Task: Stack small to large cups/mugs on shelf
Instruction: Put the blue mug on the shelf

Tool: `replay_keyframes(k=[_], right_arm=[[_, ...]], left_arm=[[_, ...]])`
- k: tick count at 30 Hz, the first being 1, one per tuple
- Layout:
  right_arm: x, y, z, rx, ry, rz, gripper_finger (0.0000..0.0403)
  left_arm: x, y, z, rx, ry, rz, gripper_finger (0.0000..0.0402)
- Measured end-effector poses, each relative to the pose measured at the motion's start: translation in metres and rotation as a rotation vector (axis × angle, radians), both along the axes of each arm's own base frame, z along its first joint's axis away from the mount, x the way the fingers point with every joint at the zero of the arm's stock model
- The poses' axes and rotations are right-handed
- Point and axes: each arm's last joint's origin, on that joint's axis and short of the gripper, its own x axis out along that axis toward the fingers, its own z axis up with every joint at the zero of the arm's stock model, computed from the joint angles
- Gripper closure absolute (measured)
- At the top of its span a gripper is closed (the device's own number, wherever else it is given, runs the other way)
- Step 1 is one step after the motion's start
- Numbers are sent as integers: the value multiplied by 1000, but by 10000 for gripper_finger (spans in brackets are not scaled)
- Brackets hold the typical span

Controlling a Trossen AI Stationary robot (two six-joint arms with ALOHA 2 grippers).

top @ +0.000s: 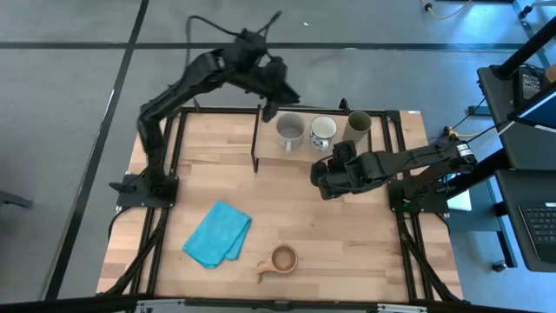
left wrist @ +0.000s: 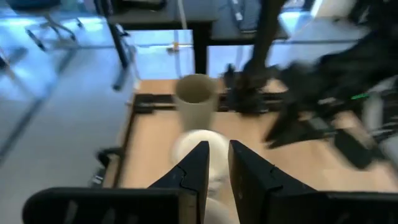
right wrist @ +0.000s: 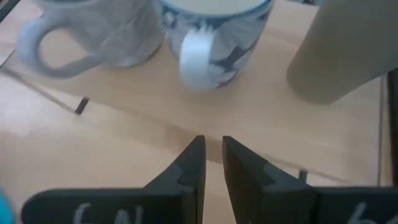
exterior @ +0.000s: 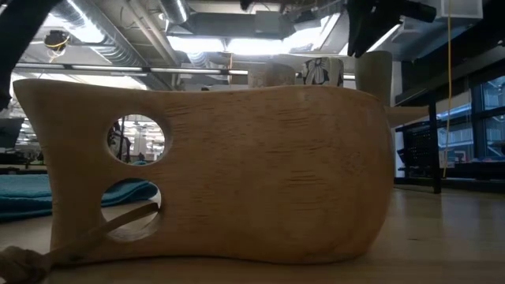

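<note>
On the shelf at the table's far side stand, left to right, the grey mug, the white mug and the olive tumbler. The white mug's handle faces the near side. Alone by the near edge sits the brown wooden cup, which fills the low view. My left gripper hovers slightly open over the shelf's far left part, beside the grey mug. My right gripper is slightly open, high up in front of the shelf's near edge, pointing at the white mug.
A blue cloth lies crumpled on the near left of the table, left of the wooden cup. Black rails run along both table sides. Bare tabletop stretches between the shelf and the wooden cup.
</note>
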Motion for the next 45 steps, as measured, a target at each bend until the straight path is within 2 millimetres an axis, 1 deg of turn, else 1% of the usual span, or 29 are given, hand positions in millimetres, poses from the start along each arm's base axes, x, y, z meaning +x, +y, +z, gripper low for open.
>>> replay_keyframes(k=[3,5,9,13,15,18,20,23,27,31,34,38,42,45], right_arm=[[0,9,0,29,-17,33,347],[1,17,0,41,-37,59,347],[-1,32,0,49,-56,112,347],[-4,49,0,90,-67,177,347],[-6,58,1,108,-85,210,347],[-9,72,1,115,-122,244,347],[-12,80,2,109,-141,257,347],[-17,92,2,111,-176,273,347],[-24,114,5,135,-239,350,347],[-32,133,8,123,-311,402,347],[-35,141,9,131,-346,416,347],[-40,146,9,154,-368,407,347],[-43,150,9,144,-376,418,347],[-43,149,10,120,-391,411,347]], left_arm=[[-15,-29,12,-68,25,-44,346],[-17,-52,13,-66,68,-51,346],[-17,-91,6,-14,190,19,347],[-19,-130,2,-39,246,34,347],[-18,-148,-4,-31,283,85,347],[-21,-162,-15,48,369,251,347],[-24,-165,-24,69,421,348,347],[-17,-167,-43,53,481,397,347],[-3,-166,-70,38,493,390,347],[17,-164,-103,-62,476,307,347],[20,-162,-121,-95,449,284,347],[9,-154,-136,-108,431,308,347],[-10,-138,-138,-151,345,360,347],[-23,-124,-136,-174,236,390,347]])
